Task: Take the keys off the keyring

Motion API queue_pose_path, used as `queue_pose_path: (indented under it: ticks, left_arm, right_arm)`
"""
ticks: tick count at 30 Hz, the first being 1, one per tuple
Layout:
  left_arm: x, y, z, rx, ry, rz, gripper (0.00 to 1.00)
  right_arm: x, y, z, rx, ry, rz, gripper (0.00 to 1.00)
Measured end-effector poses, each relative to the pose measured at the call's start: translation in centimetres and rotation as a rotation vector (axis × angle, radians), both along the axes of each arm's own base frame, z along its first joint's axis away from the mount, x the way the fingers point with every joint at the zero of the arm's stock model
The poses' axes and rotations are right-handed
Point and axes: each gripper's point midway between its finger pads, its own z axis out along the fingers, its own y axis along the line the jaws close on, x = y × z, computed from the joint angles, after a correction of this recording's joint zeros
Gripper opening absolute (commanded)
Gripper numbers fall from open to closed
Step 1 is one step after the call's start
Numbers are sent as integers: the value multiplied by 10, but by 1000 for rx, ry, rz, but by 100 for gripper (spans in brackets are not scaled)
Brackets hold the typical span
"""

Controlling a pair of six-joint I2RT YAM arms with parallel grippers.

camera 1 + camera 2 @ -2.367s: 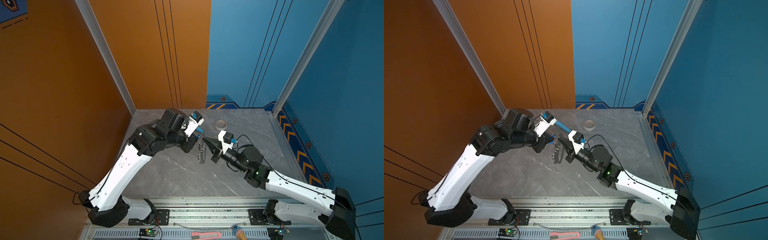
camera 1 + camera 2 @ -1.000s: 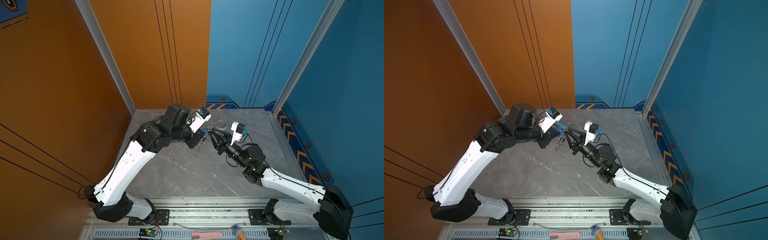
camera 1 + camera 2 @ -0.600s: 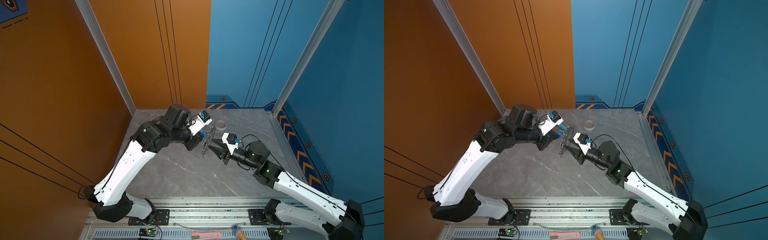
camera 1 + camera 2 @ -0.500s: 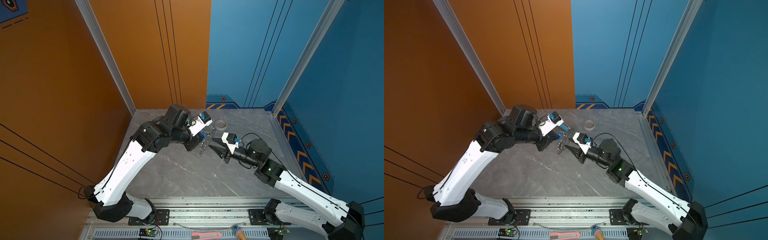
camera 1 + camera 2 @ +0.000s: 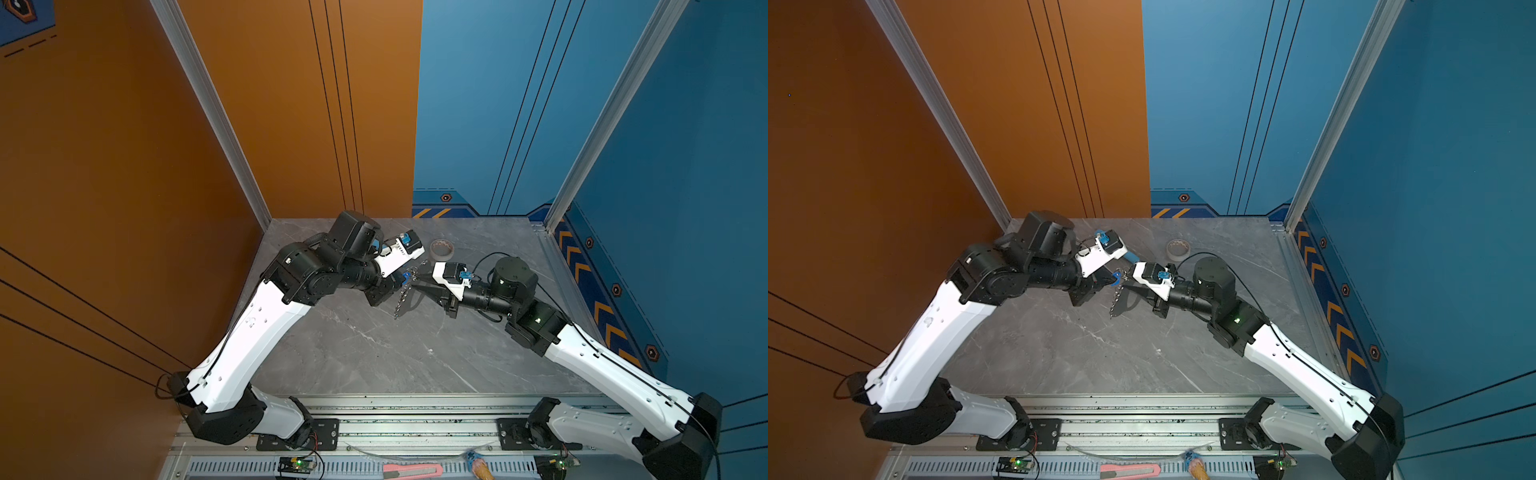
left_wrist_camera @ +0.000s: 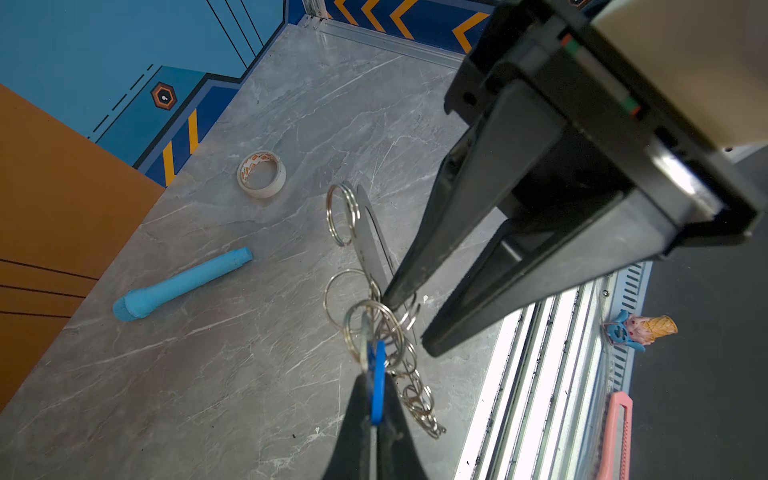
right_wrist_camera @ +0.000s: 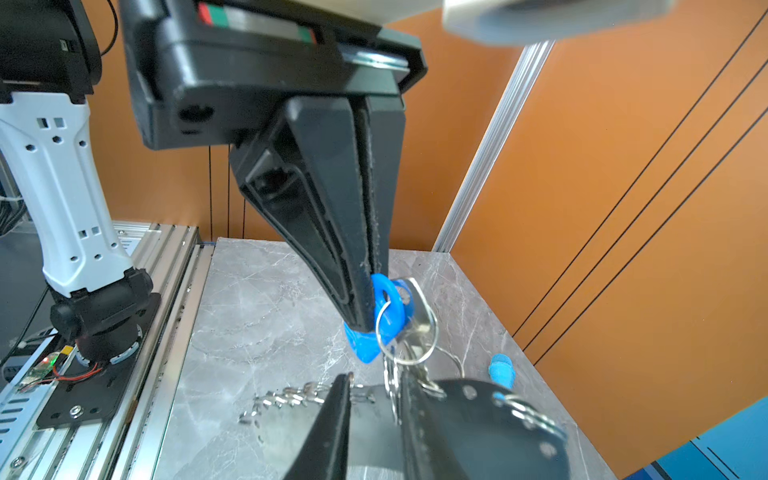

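My left gripper (image 5: 403, 277) (image 6: 374, 376) is shut on the blue tag (image 6: 377, 374) (image 7: 388, 307) of the keys (image 7: 419, 320) and holds the bunch above the table. The keyring (image 5: 402, 299) (image 5: 1116, 305) (image 7: 478, 415), a flat grey plate with a row of wire rings, hangs below the tag, edge-on in both top views. My right gripper (image 5: 411, 291) (image 7: 376, 376) points at the plate from the right. Its jaws stand a narrow gap apart, with a wire ring between them next to one finger (image 7: 409, 399).
A whitish tape roll (image 5: 441, 249) (image 6: 262, 174) lies at the back of the grey table (image 5: 374, 357). A long blue tube (image 6: 183, 282) (image 5: 1129, 257) lies behind the left gripper. A pink cutter (image 5: 411, 469) and a small toy (image 6: 642, 330) sit on the front rail.
My right gripper has swung down and in against the hanging plate, and its jaws have opened and are now closing again. My left gripper has kept its hold on the blue tag and has hardly moved.
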Motion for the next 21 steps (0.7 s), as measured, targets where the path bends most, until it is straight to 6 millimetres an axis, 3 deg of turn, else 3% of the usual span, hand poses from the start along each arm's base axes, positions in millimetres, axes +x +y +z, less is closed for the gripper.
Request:
queue_pose_path:
  ticks: [7,15,21]
  left_arm:
    - [-1,2,-2,8,6,0,0]
    - [5,9,2,10,-4,31,0]
    - [12,13,1,0,6,82,0]
  right_arm:
    - [0,2,0,-8,6,10,4]
    - [4,0,5,14,20,-19,0]
    - [15,-5,13,159,72,-113,0]
